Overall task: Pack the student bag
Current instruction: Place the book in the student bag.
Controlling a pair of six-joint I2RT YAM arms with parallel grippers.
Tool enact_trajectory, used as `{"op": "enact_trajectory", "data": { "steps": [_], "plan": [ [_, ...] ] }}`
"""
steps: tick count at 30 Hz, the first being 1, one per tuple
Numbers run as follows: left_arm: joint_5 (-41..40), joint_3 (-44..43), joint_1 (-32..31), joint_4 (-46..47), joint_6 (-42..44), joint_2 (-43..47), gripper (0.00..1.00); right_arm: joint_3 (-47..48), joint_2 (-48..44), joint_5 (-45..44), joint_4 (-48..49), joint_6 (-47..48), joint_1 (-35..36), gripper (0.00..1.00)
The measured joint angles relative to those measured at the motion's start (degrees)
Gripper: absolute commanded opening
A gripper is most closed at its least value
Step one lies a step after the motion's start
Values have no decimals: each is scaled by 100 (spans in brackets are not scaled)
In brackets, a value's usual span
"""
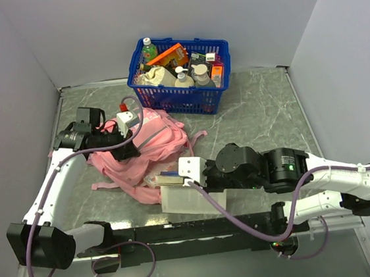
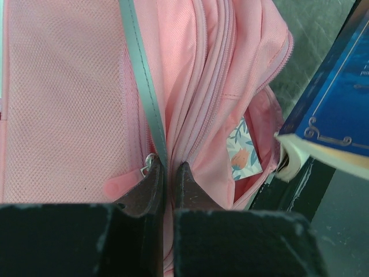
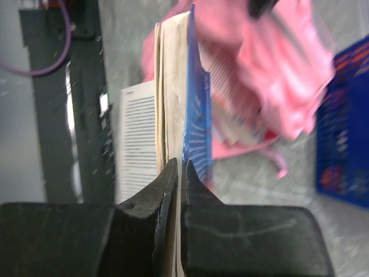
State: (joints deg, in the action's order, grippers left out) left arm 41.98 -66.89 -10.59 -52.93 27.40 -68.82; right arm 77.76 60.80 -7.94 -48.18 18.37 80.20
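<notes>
The pink student bag [image 1: 147,142] lies on the table at centre left, its mouth facing the near right. My left gripper [image 2: 168,169] is shut on the bag's fabric by a grey zip trim [image 2: 141,75] and holds the opening up; a floral card [image 2: 243,151] shows inside. My right gripper [image 3: 179,166] is shut on a blue-covered book [image 3: 196,109], gripping its cover and a few pages, with other pages hanging open [image 3: 137,138]. The book [image 1: 177,187] sits at the bag's mouth and also shows in the left wrist view [image 2: 334,109].
A blue plastic basket [image 1: 179,66] full of bottles and packets stands at the back centre. Grey walls close in the left, back and right. A black rail [image 1: 201,229] runs along the near edge between the arm bases.
</notes>
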Motion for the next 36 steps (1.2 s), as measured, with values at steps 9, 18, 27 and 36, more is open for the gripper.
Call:
{"op": "enact_trajectory", "data": {
  "steps": [9, 18, 27, 36],
  "plan": [
    [85, 0, 2, -144, 175, -79, 1, -81, 415, 284, 1156, 977, -328, 0],
    [-72, 2, 11, -315, 350, -76, 1, -1279, 754, 52, 2533, 1578, -551, 0],
    [-157, 2, 39, -413, 457, -76, 1, -2135, 1014, -345, 3622, 1906, -448, 0],
    [-168, 2, 39, -435, 455, -76, 1, -2728, 1137, -671, 3982, 1937, 92, 0]
  ]
}}
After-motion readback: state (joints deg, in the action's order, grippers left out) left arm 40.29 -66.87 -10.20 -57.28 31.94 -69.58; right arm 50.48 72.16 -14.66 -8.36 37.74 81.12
